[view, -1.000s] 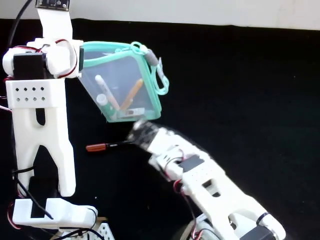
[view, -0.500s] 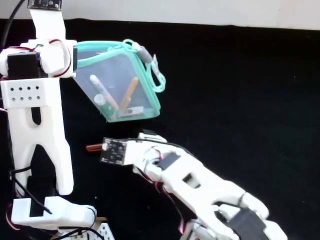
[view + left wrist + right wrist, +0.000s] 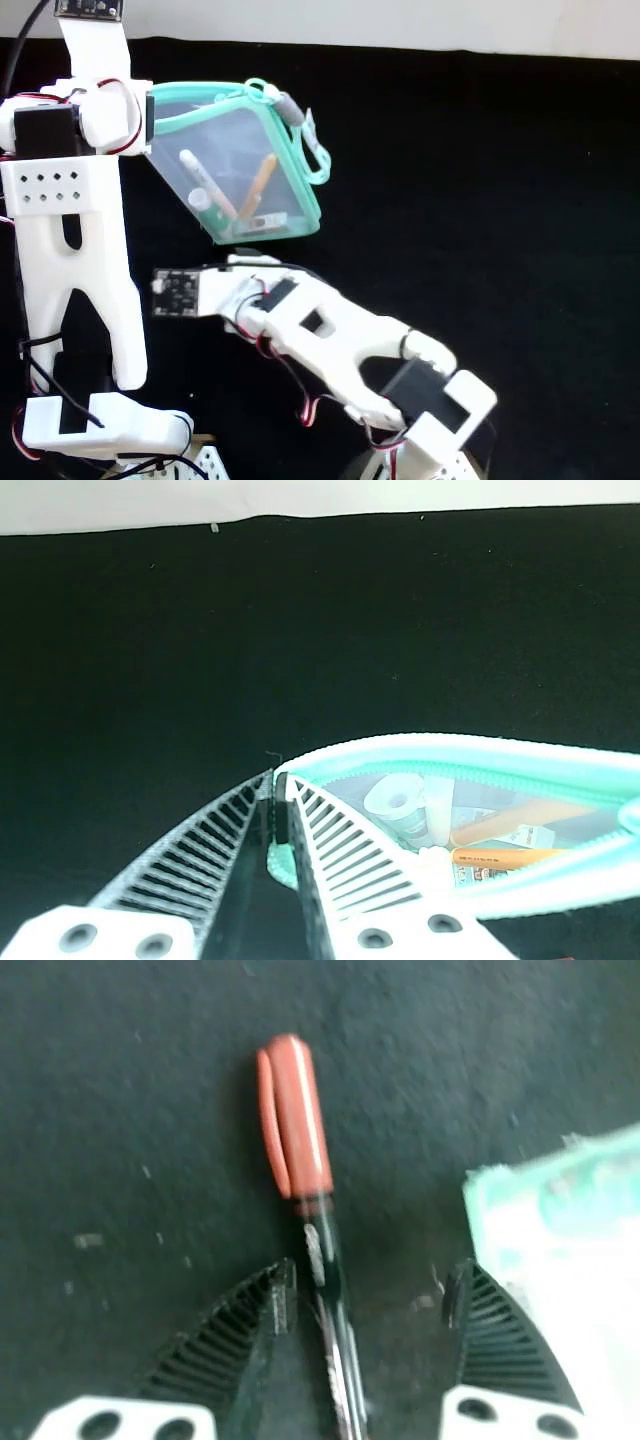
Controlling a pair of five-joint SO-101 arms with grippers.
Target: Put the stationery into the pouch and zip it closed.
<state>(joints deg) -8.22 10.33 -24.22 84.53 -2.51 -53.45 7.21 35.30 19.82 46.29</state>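
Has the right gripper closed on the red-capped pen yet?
No, the right wrist view shows the right gripper open, with one finger on each side of the pen lying on the table.

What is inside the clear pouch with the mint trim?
Through the clear wall of the pouch show a white marker and an orange pen, leaning into the lower corner. Smaller items bunched there cannot be told apart.

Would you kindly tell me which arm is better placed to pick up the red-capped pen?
Right: the right gripper sits open astride the pen, while the left gripper is clamped on the pouch.
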